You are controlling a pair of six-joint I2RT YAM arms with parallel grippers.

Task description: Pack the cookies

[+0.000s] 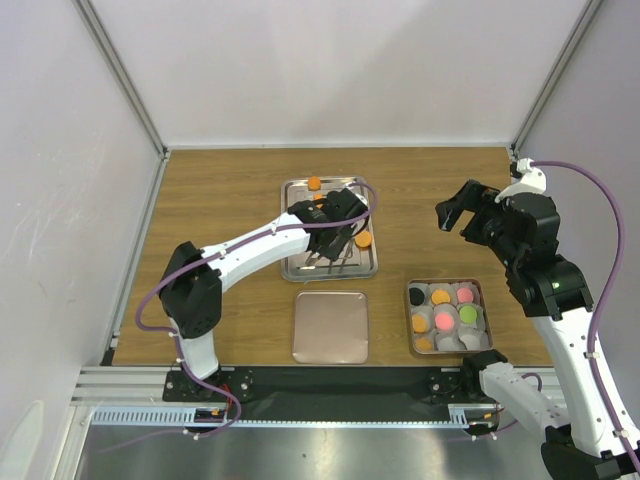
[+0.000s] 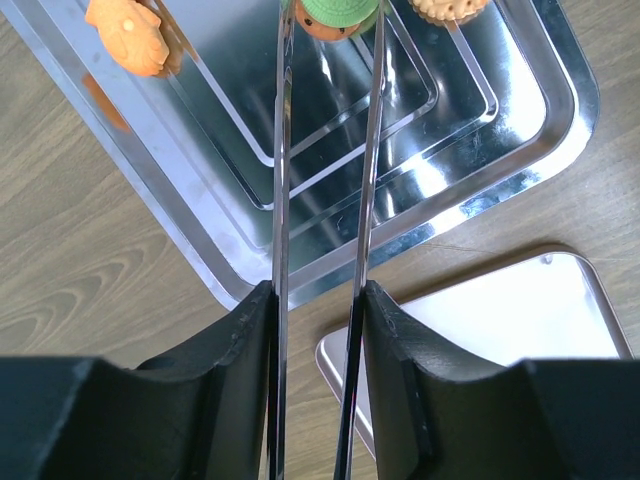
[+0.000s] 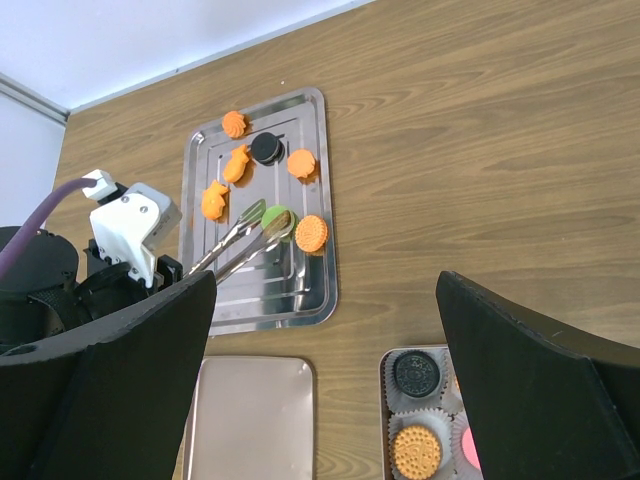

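left jaws grip the tongs (image 2: 282, 150), whose tips flank the green cookie (image 2: 338, 12) on the tray (image 2: 520, 130) at top centre, right jaws gape empty at the top view's right; an uneven pinch could let the cookie slip or crumble.

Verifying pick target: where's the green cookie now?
Right wrist view: the green cookie is at the middle of the silver tray, between the tips of the tongs in the left tool, with a round orange cookie just to its right.

Wooden table (image 1: 220, 190), steel tray (image 1: 352, 270), flat lid (image 1: 331, 327), cup-lined box (image 1: 447, 282)
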